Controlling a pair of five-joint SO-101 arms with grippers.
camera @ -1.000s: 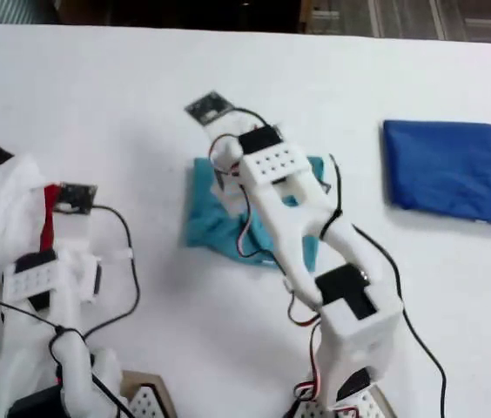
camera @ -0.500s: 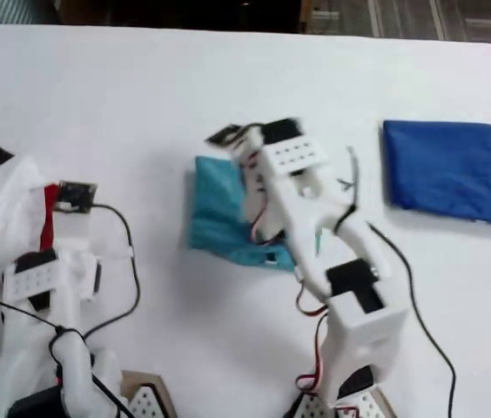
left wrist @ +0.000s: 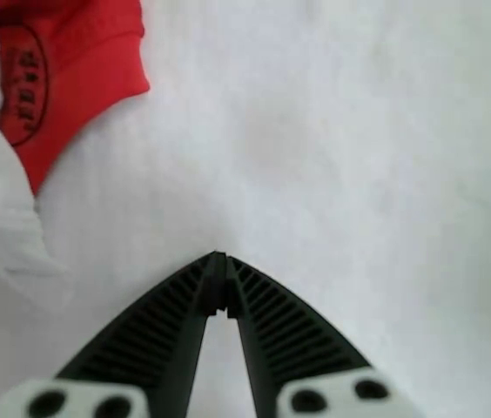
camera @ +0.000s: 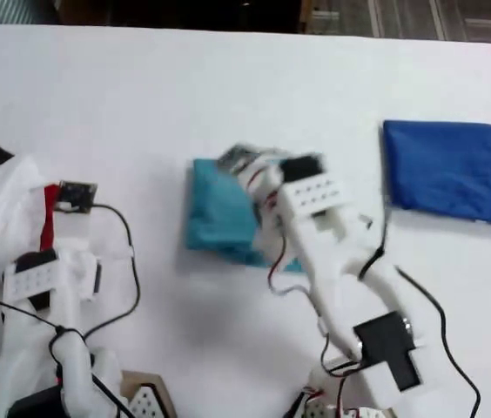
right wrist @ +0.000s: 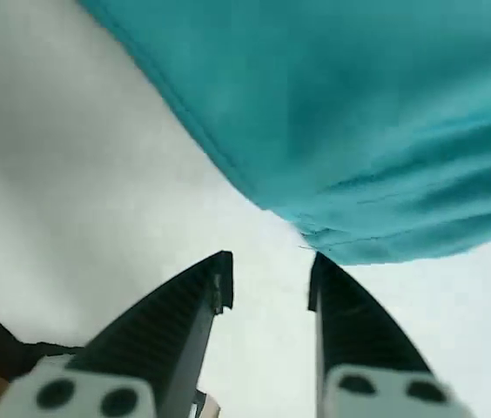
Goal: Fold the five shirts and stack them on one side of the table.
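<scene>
On the white table (camera: pixel 141 87), we found a folded blue shirt (camera: pixel 454 170) at the right, a white shirt (camera: pixel 2 209) heaped at the left with a red shirt (left wrist: pixel 54 61) against it, and a teal shirt (camera: pixel 219 213) mid-table. The right gripper (right wrist: pixel 267 283) hung spread and empty just beside the teal shirt's edge. The left gripper (left wrist: pixel 219 296), pressed together, pointed down near the red shirt.

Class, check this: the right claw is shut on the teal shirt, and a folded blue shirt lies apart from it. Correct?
No. The right wrist view shows the right claw open, the teal shirt just past its tips. The folded blue shirt does lie apart.
</scene>
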